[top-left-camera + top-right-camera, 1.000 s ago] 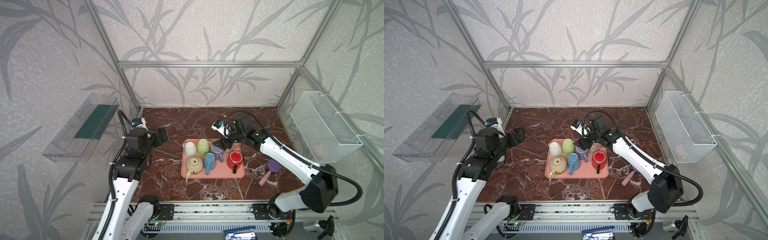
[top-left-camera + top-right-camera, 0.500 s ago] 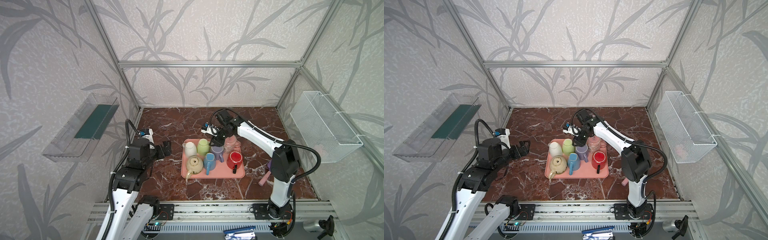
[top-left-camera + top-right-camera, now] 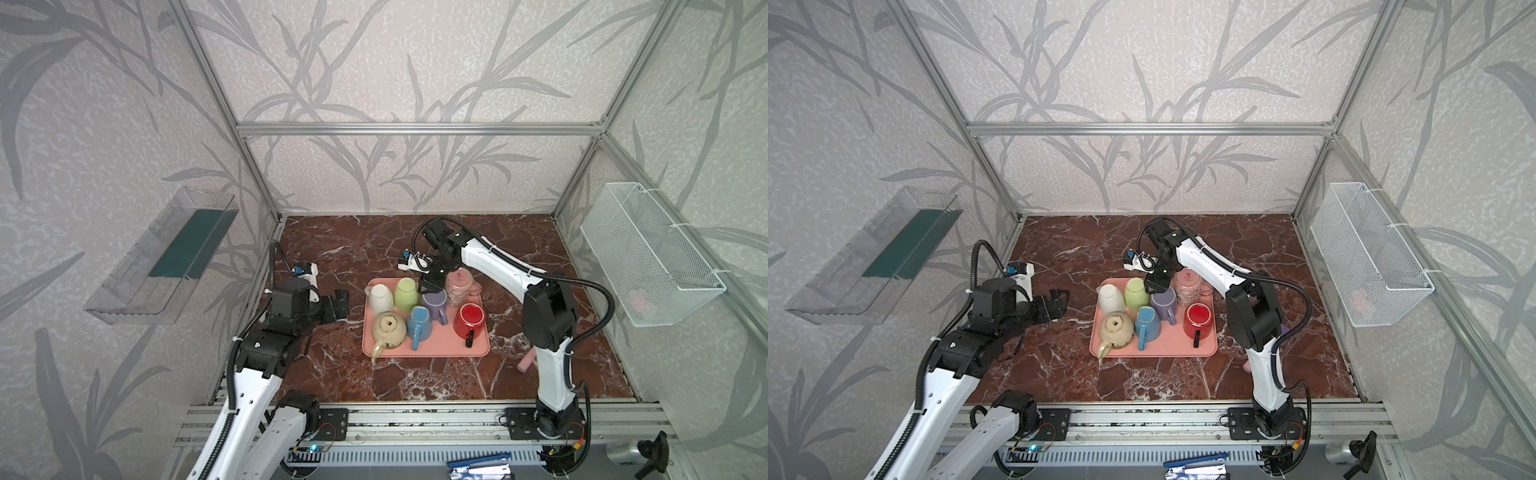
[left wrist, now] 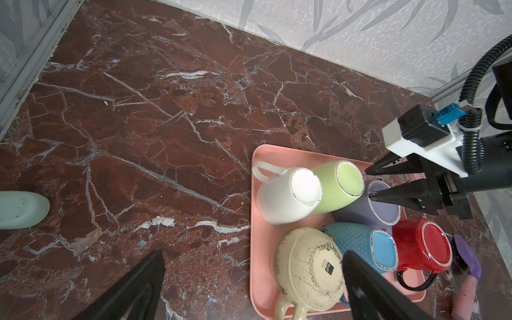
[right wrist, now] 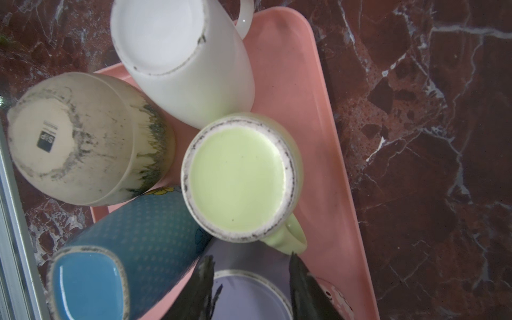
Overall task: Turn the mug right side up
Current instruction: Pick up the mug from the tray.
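Right wrist view: right pincer [image 5: 251,256] part open just above the upside-down purple mug [image 5: 249,299], not gripping yet; probably lift-and-flip next.

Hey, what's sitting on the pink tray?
On the tray: seven mugs, mostly bottoms up: white, green, purple, floral, cream, blue, red. Whatever is under them is hidden.
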